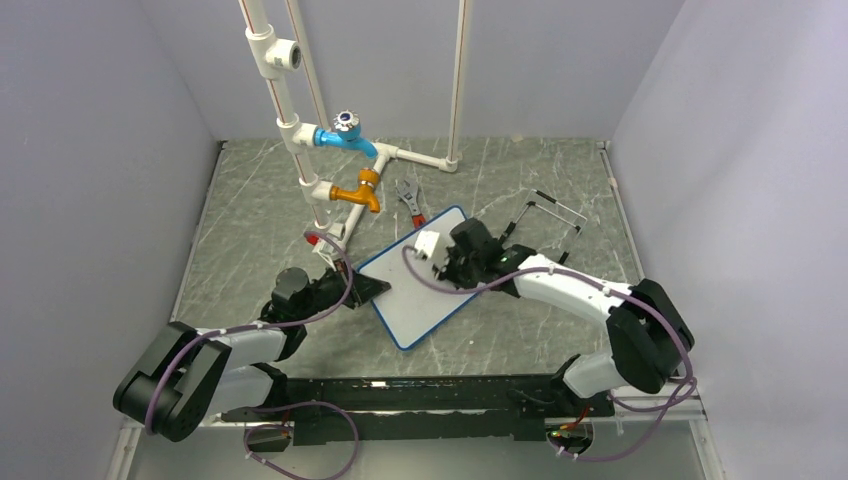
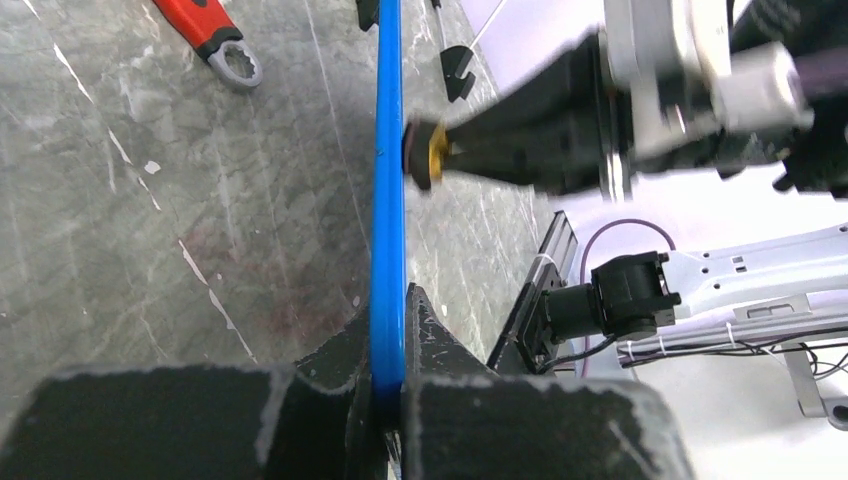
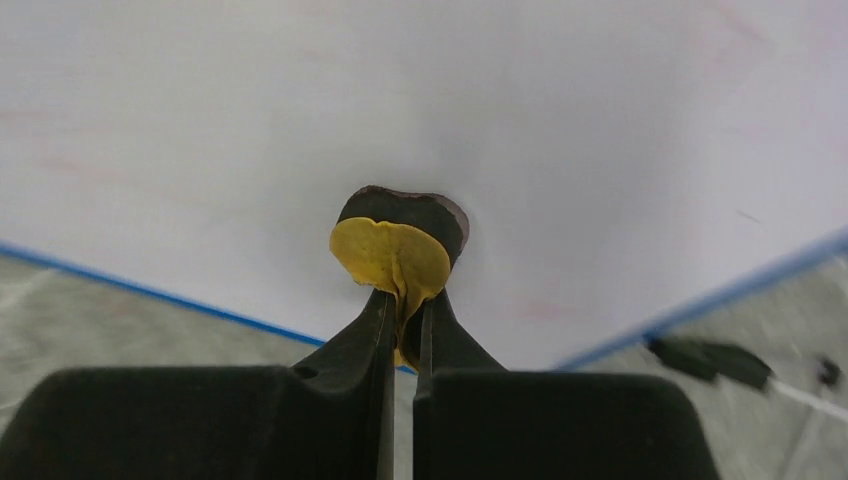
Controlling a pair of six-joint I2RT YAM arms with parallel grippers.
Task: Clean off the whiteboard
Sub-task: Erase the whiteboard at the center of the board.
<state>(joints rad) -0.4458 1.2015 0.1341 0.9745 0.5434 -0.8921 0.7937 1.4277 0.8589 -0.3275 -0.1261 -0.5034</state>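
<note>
Pressing hard with the eraser pinched in your right gripper could twist the whiteboard from your left gripper, clamped on its edge.

Top view: even diffuse overhead light, soft shadows on table, img sharp. L wrist: right side blown out, left fingers blurred. R wrist: whiteboard bright, nearly washed out; yellow pad fairly sharp, right fingers out of focus.
</note>
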